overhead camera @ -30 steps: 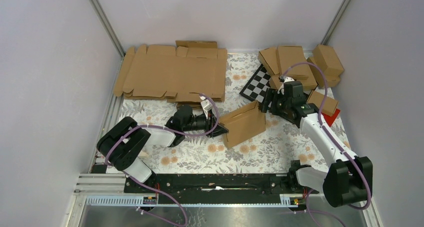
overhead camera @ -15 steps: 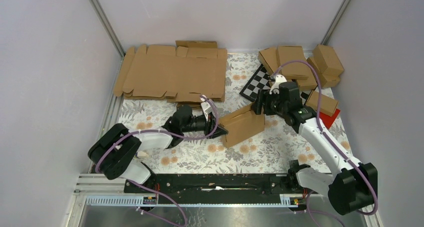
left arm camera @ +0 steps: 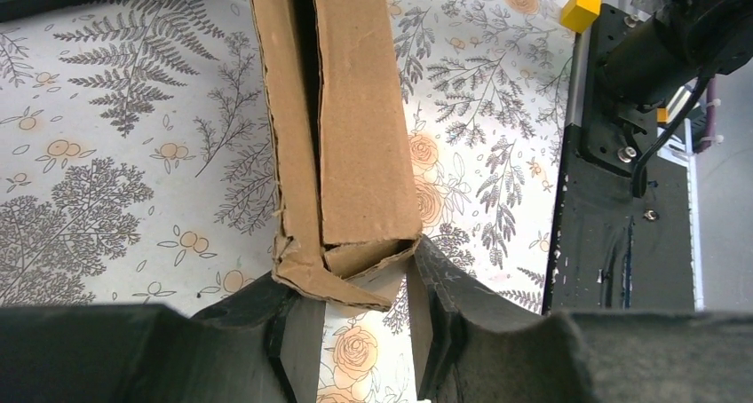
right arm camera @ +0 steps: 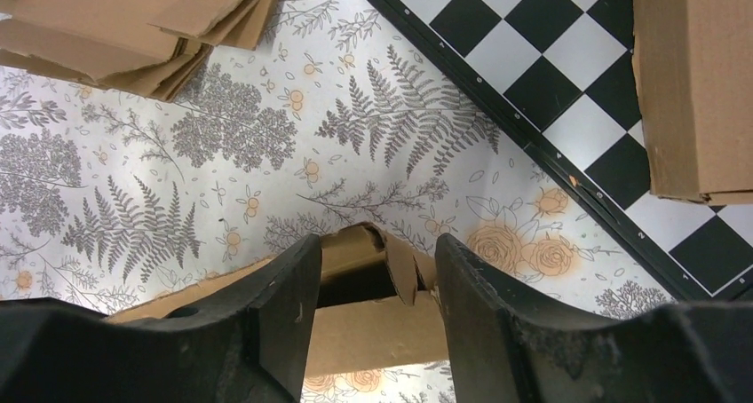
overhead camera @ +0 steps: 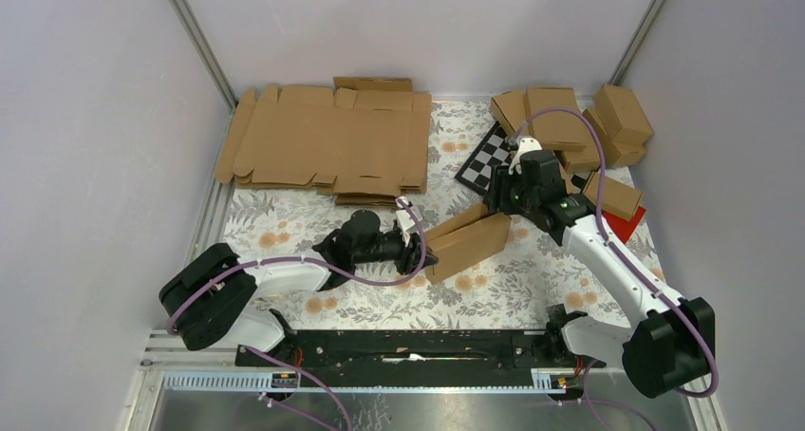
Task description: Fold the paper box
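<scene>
The box (overhead camera: 465, 241) lies on the flowered mat (overhead camera: 285, 232) in the middle of the table, between the two arms. It is a slim carton, only half closed. From the left wrist a dark slit runs down its length where two panels have not met.

Its long axis runs on a slant, from the near left up to the far right. The near end points at the left arm and the far end at the chequered board (overhead camera: 489, 156).

The left gripper (left arm camera: 351, 288) has the near end clamped, a finger pressed on each side of the crumpled corner. The right gripper (right arm camera: 373, 261) straddles the far end with its jaws close on both sides. I cannot tell whether they are pinching it or just beside it.

To me it looks light, thin brown card with a matte face, so it should not slip. I'd expect the panels to stay stiff, the creases to give readily, and the edges to crush. Both ends already look ragged.

I'd say the best hold is low on the end walls, where the card is doubled, not on the loose flaps. A hard squeeze across the middle would likely flatten it.

A stack of flat blanks (overhead camera: 327, 141) sits at the far left.
</scene>
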Robot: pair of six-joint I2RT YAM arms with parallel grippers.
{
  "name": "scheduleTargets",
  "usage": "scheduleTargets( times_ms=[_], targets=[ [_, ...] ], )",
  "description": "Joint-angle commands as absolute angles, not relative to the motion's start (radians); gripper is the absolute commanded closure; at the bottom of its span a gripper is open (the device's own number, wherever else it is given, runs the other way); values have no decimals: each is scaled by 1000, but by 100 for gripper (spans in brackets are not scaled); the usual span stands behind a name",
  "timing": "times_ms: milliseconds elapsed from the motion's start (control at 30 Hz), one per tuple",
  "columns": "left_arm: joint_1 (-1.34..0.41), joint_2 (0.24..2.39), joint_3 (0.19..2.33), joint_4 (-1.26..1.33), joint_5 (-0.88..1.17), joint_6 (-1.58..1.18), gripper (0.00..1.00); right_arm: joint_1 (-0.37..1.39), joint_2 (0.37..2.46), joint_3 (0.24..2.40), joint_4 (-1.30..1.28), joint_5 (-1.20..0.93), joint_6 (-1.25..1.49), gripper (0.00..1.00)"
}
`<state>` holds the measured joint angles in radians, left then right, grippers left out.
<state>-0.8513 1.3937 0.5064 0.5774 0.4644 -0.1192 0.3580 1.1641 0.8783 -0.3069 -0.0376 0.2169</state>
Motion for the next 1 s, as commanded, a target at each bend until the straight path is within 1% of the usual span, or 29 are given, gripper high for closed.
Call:
scheduleTargets(
  times_ms=[0,67,167,233,300,367,467,533,600,667,767,867,933,967],
  targets=[
    [-856,1364,526,553,377,-65,65,364,1148,918,-406,11,201,43],
    [-857,1364,526,553,376,-63,65,364,1150,927,-429,4,197,44],
    [-860,1367,529,551,378,-60,65,365,1155,939,-445,7,195,51],
    [-863,1367,530,548,378,-57,65,365,1158,948,-453,38,205,53],
    [-864,1368,531,546,378,-55,65,365,1160,956,-455,55,205,50],
    [-867,1372,536,540,379,-53,65,367,1165,967,-454,49,199,44],
    [-869,1376,542,530,381,-48,65,375,1169,982,-456,44,191,42],
    [-871,1378,544,527,380,-46,65,380,1170,989,-456,51,181,43],
    [-873,1379,546,526,382,-46,65,383,1177,992,-457,46,175,48],
    [-873,1382,549,525,384,-46,65,386,1191,998,-463,36,172,58],
    [-873,1384,550,522,383,-44,65,392,1206,1002,-475,31,168,70],
    [-874,1384,551,520,384,-43,64,396,1211,1002,-493,55,170,75],
    [-874,1390,554,518,380,-45,62,398,1220,1013,-522,85,171,82],
    [-873,1393,556,515,374,-51,60,398,1222,1019,-535,91,171,88]
  ],
)
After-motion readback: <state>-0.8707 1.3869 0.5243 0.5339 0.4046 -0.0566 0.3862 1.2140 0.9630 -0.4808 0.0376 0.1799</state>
